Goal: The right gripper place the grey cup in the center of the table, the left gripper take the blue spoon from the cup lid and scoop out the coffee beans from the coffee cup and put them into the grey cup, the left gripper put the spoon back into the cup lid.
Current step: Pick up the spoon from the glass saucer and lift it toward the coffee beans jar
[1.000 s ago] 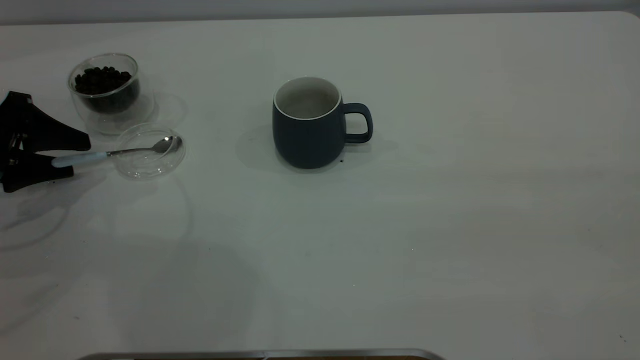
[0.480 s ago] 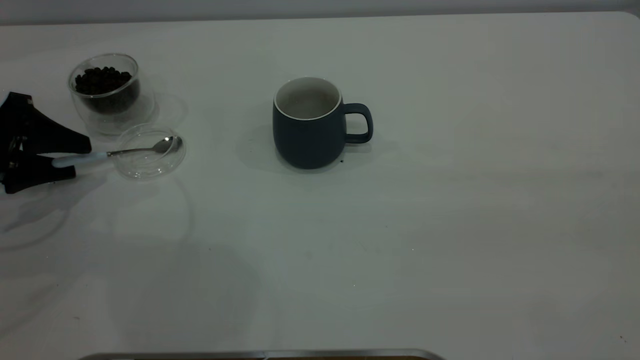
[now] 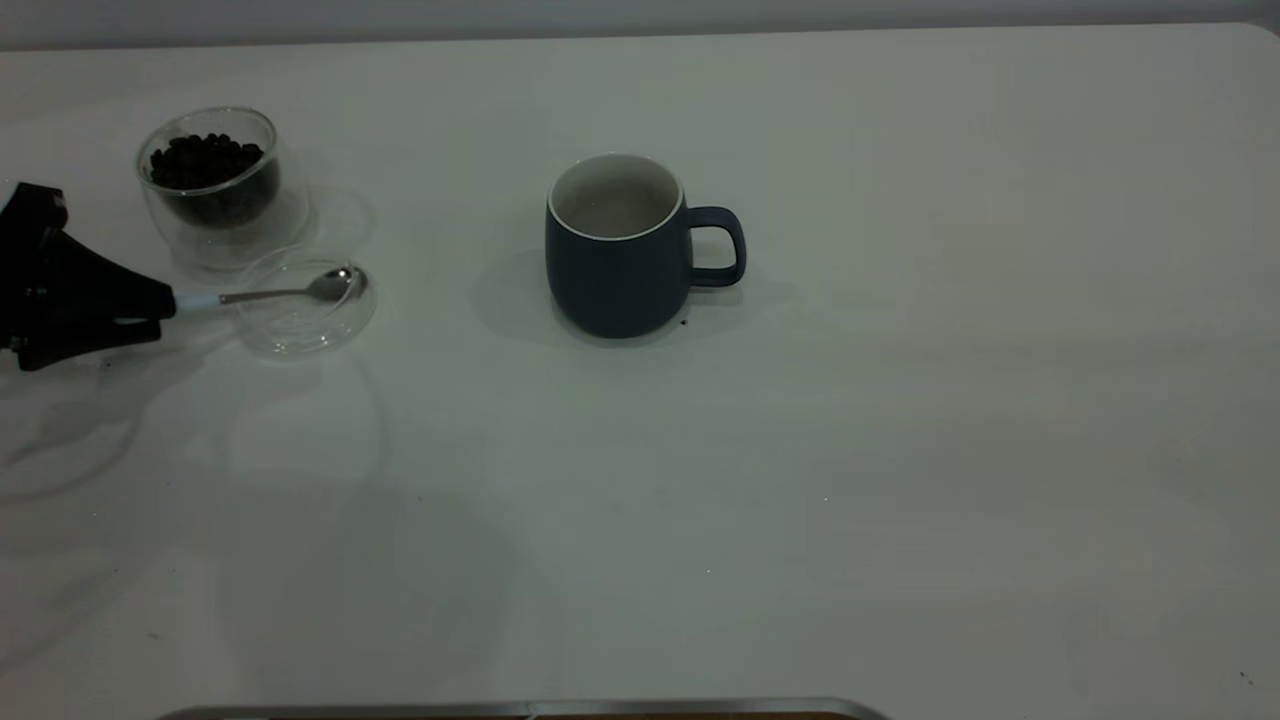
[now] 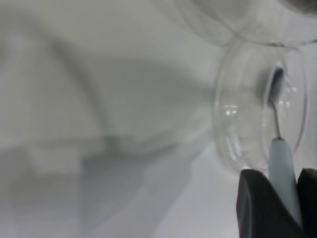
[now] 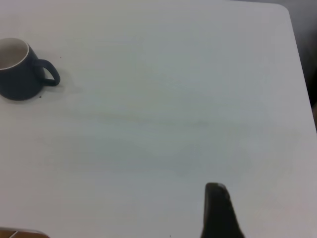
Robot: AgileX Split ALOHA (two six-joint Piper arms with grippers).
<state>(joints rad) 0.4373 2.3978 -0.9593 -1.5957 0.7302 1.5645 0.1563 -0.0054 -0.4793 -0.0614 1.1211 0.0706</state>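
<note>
Pale-blue handle: the blue spoon (image 3: 290,293) is pinched by your left gripper (image 3: 165,303), bowl resting in the cup lid (image 3: 305,335).
Lift: raise it level, clear the rim, then swing to the coffee cup (image 3: 215,190).
Grey cup (image 3: 618,250): mid-table.

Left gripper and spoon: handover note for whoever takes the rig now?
Left gripper: at the table's left edge, fingers shut on the blue spoon's handle; bowl over the cup lid, lift unclear.
Right gripper: parked off to the right, away from everything.
Done: grey cup stands mid-table, inside looks empty.
Left: scoop coffee beans from the coffee cup behind the lid, tip them into the grey cup, return the spoon to the lid.
</note>
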